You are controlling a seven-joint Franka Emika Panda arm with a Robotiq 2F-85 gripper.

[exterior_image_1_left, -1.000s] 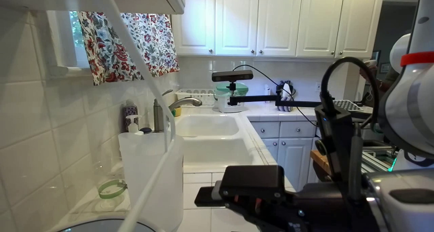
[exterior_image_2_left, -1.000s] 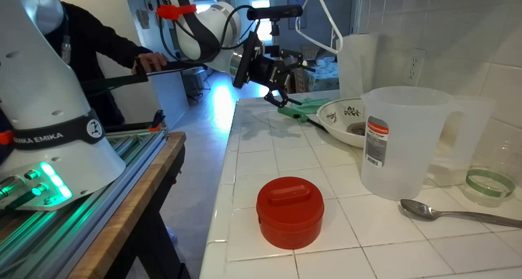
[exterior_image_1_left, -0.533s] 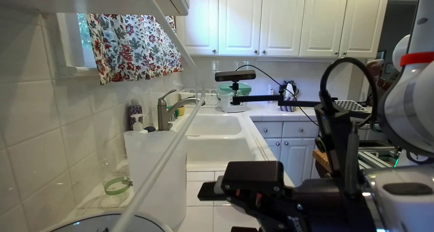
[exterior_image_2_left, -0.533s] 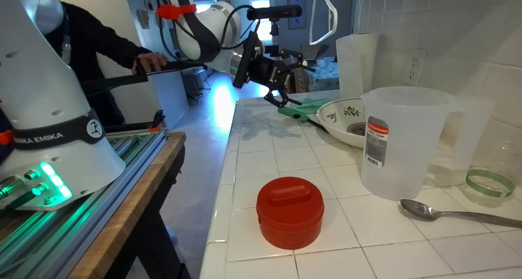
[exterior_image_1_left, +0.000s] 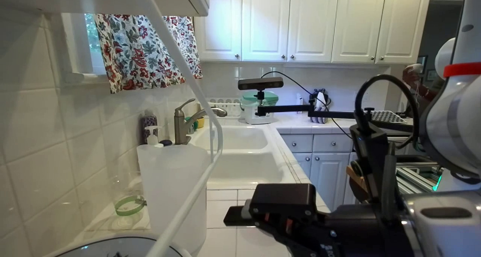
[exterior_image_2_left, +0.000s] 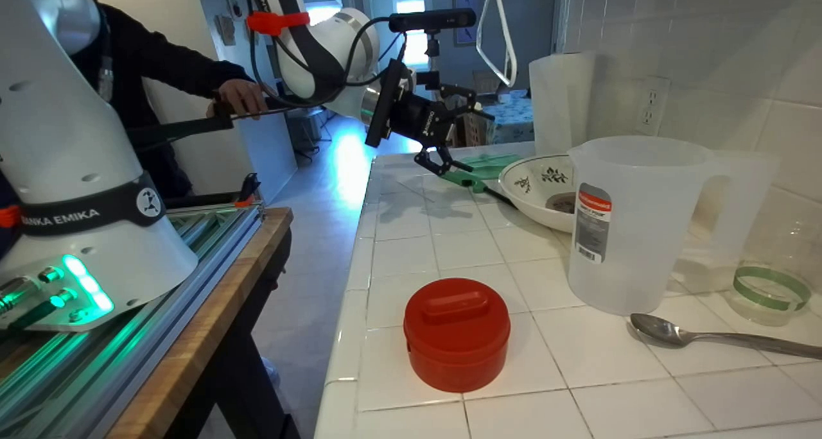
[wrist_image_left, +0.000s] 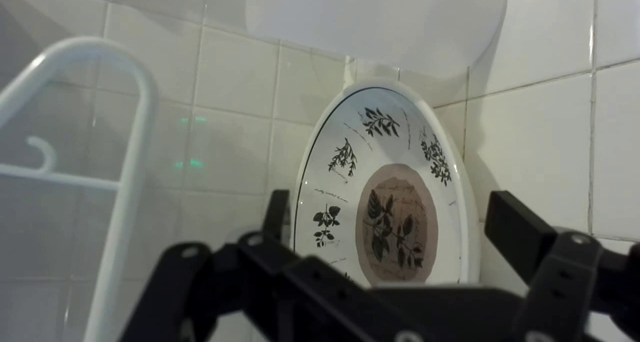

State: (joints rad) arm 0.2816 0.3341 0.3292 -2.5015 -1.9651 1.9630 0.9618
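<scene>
Counter (exterior_image_2_left: 404, 259), white tile. On it, from where I stand: red lidded tub (exterior_image_2_left: 457, 336) near the edge; translucent pitcher (exterior_image_2_left: 632, 233), upright; metal spoon (exterior_image_2_left: 719, 339) lying beside it; clear green-banded jar (exterior_image_2_left: 770, 288); farther back, patterned bowl (exterior_image_2_left: 534, 192) and green-handled tool (exterior_image_2_left: 470, 181).

In an exterior view, a lane of the tiled surface (exterior_image_2_left: 408, 256) runs from near to far along the left side. In its near part the red lidded container (exterior_image_2_left: 457, 346) blocks the way, though a passage lies to its right, before the pitcher (exterior_image_2_left: 632, 233) and the spoon (exterior_image_2_left: 706, 337). Farther on, the white bowl (exterior_image_2_left: 536, 195) juts in from the right, and the green-handled tool (exterior_image_2_left: 463, 181) lies just beside it, close below the jaws as seen there. The tiled wall (exterior_image_2_left: 719, 54) bounds the right side. In the wrist view the jaws stand wide apart, the bowl showing through their gap; a hanging white frame (wrist_image_left: 137, 147) bars the left.
</scene>
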